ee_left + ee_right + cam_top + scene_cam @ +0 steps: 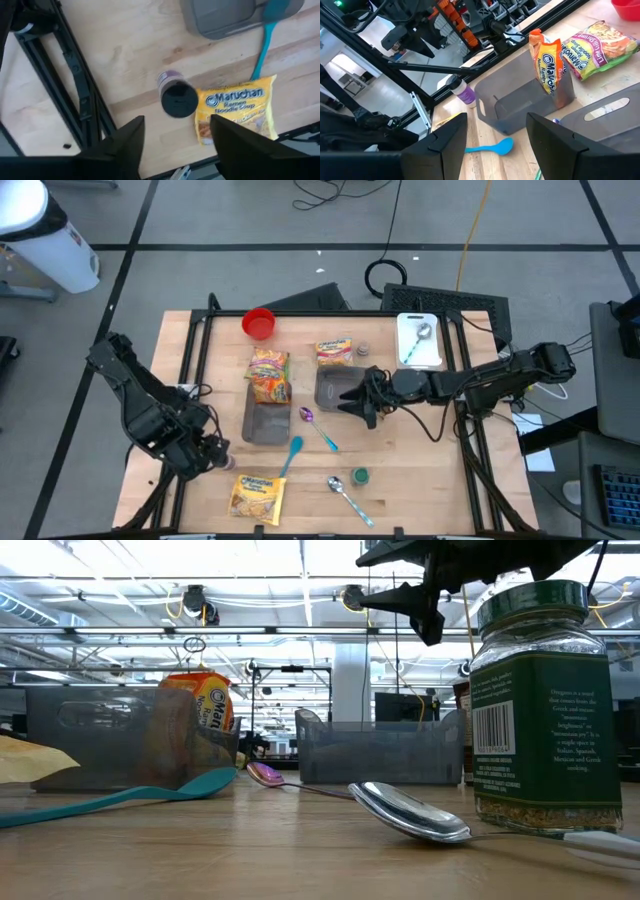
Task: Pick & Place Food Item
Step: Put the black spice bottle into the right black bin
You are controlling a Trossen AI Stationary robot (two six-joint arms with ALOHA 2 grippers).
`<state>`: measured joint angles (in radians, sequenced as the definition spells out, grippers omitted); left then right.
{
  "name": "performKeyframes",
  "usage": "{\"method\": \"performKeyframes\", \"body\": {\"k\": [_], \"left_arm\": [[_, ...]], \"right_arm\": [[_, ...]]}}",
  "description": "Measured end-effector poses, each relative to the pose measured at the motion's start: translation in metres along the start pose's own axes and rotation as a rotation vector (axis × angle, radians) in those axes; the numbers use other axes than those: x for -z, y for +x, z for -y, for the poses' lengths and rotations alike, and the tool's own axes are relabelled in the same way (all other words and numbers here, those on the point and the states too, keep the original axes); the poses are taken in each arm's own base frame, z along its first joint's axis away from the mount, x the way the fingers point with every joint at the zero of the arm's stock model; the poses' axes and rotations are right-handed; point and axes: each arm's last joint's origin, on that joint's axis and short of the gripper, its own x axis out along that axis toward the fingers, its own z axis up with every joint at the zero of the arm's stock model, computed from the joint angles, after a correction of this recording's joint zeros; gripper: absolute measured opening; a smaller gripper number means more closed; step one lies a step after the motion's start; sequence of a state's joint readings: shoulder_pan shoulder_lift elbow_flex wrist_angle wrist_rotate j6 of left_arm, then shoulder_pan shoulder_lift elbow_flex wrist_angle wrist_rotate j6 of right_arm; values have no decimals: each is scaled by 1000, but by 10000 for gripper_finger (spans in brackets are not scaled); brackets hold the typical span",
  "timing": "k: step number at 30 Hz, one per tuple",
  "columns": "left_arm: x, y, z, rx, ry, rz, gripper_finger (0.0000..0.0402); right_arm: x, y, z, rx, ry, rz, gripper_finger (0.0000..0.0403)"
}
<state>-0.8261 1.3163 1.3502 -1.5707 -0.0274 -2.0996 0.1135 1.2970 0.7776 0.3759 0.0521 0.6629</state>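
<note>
My left gripper (175,132) hangs with its fingers apart over the table's near-left corner, above a yellow noodle packet (235,112) lying flat beside a dark-capped bottle (175,95). I judge the packet light, crinkly and brittle inside, so I'd pinch a short edge. My right gripper (352,402) hovers open over the right-hand bin (335,380). The wrapper reads "Maruchan Ramen Noodle Soup".

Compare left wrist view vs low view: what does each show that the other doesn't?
Left wrist only: small purple-labelled jar with black lid standing on the wooden table, beside it. Low only: green-lidded glass oregano jar, shiny metal spoon, purple spoon. Both: teal plastic spoon, grey plastic bin, yellow Maruchan ramen packet.
</note>
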Motion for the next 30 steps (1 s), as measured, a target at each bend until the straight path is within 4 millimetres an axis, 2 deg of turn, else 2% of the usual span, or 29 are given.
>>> {"method": "performKeyframes", "body": {"k": [6, 11, 21, 30], "left_arm": [[0, 1, 0, 4, -5, 5, 312], [3, 19, 5, 26, -8, 4, 338], [10, 66, 13, 79, -9, -47, 324], [11, 91, 13, 100, -4, -64, 313]], "right_arm": [[0, 0, 0, 0, -11, 0, 196], [0, 0, 0, 1, -14, -1, 196], [2, 0, 1, 13, -15, -17, 196], [2, 0, 2, 19, -15, -25, 196]]}}
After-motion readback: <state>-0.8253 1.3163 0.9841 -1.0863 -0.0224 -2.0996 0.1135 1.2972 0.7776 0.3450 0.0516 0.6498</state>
